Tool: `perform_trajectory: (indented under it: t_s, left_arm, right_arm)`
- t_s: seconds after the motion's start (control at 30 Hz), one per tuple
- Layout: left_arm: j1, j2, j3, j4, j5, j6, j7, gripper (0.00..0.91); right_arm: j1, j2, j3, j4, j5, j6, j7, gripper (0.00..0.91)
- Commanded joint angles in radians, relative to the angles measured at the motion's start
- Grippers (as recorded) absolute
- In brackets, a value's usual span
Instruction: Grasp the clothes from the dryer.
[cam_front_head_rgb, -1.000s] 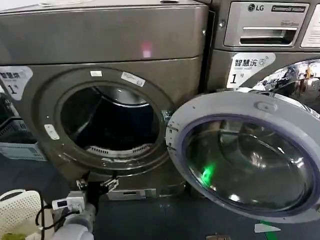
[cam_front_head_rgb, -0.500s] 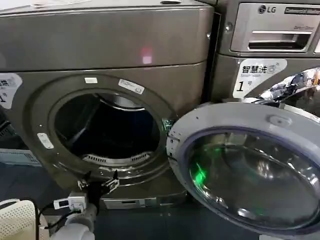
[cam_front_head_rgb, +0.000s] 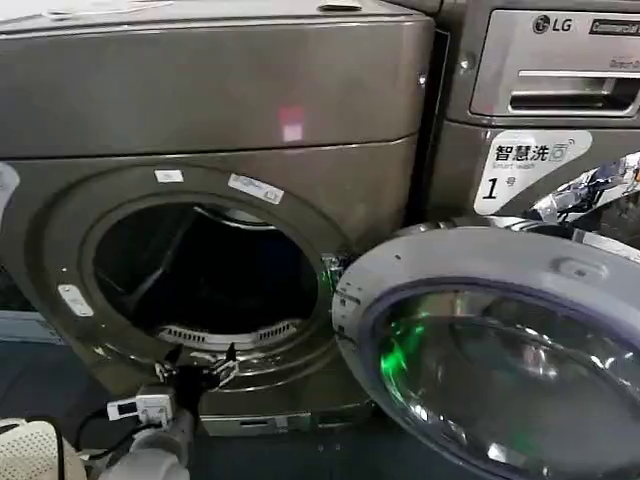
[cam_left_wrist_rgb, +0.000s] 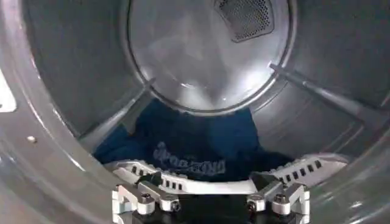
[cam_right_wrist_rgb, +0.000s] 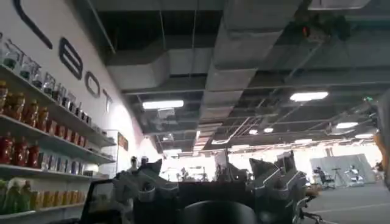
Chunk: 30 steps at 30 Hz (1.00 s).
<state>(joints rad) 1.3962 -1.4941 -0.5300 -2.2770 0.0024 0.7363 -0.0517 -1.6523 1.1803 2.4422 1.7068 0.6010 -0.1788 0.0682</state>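
We hold our left end effector (cam_front_head_rgb: 197, 367), jaws open and empty, at the grey metal dryer (cam_front_head_rgb: 210, 120) mouth. The dark blue clothes (cam_left_wrist_rgb: 195, 149) lie on the drum floor, not yet grasped.

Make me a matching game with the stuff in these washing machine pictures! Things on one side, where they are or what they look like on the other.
Things:
1. blue clothes
2. dryer door
3. left claw
4. number label

Descriptions:
A. swung open
B. on the neighbouring machine
C. lying at the bottom of the drum
D. open, just below the drum opening

Pairs: 1-C, 2-A, 3-D, 4-B
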Motion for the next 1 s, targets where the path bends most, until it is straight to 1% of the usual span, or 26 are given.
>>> perform_trajectory:
  t_s: [0.03,1.0]
  left_arm:
    - [0.002,0.001,-0.001,-0.002,0.001,0.049,0.000,0.907]
    - [-0.002,0.004,-0.005,-0.003,0.004,0.049,-0.001,0.907]
  right_arm:
    - [-0.001,0.000,0.000,-0.001,0.000,0.000,0.000,0.907]
    - [0.005,0.009,-0.021,0.014,-0.006,0.009,0.003,0.907]
